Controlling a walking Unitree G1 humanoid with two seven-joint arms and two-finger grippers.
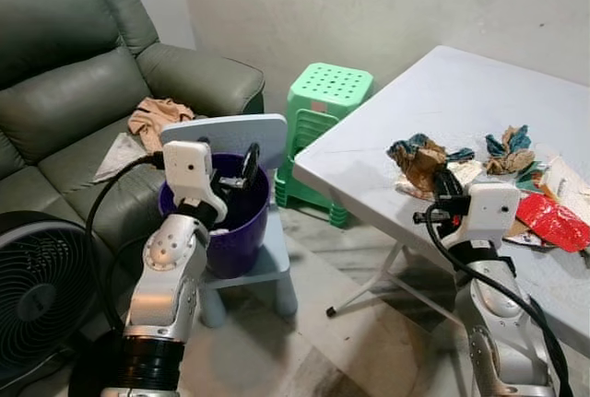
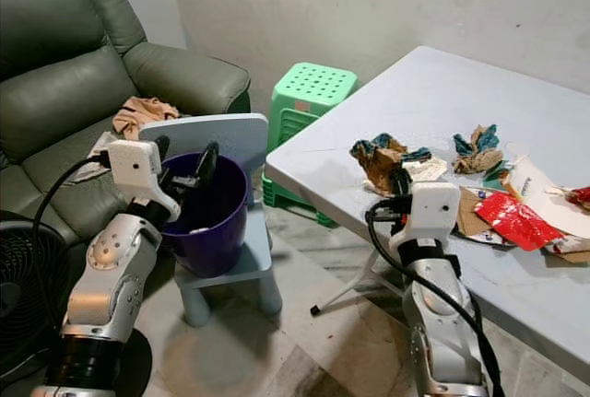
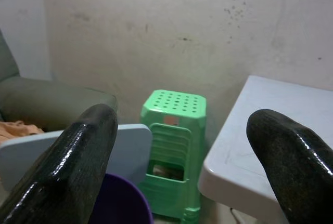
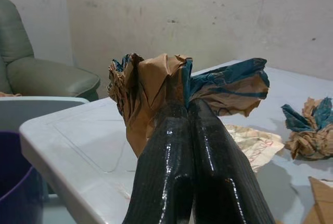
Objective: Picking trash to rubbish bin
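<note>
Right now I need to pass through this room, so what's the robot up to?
It is clearing trash off the white table. The right gripper is shut on a crumpled brown and blue paper at the table's near edge. The left gripper hangs open over the purple bin, which sits on a small grey chair. More crumpled paper and a red wrapper lie on the table.

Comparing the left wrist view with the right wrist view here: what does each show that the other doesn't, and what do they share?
Left wrist view: the left pincer, fingers spread wide with nothing between them, and the green stool beyond.

Right wrist view: the right pincer, fingers pressed together on the crumpled brown and blue paper, with another paper wad lying further along the table.

Both: the white table, the purple bin, the grey chair back, the green sofa and the stained wall.
</note>
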